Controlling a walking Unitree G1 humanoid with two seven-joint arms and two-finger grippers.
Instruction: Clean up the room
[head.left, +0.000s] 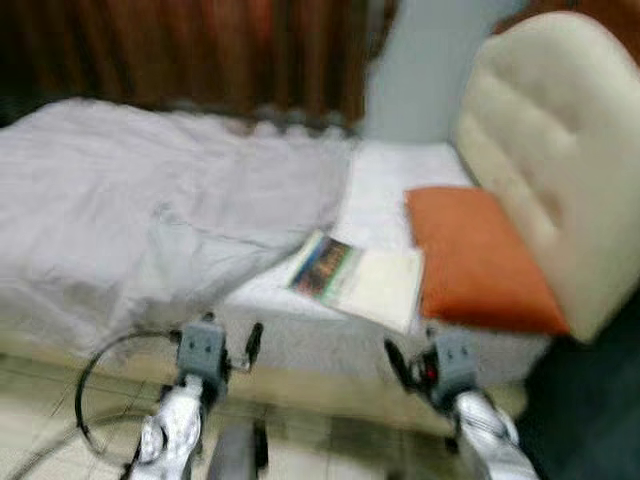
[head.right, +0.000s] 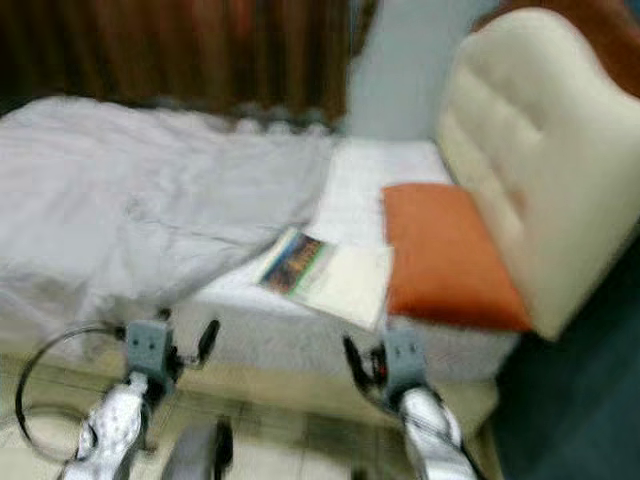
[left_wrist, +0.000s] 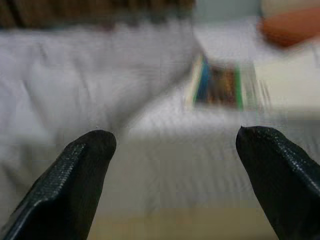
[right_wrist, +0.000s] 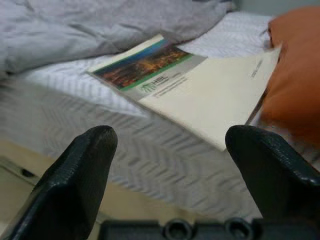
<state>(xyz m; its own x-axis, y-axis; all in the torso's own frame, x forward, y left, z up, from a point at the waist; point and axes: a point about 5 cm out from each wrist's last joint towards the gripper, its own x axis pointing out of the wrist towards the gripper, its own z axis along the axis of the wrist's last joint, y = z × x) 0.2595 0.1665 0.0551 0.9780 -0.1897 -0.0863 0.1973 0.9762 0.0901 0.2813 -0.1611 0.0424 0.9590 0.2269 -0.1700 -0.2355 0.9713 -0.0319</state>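
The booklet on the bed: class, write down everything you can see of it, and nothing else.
The booklet is thin and looks like glossy paper. Its cover has a dark picture with orange lights, green and blue bands, and small print too blurred to read. It lies flat on the white patterned sheet near the bed's edge, and the cream part of its cover reaches the orange pillow. The grey duvet lies beside it. Neither gripper touches it.

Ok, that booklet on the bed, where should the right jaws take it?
Probably the booklet's near corner, coming in level from the floor side. It lies flat by the mattress edge with its cream half against the orange pillow, so a top pinch looks poor. The right gripper already faces it, jaws open.
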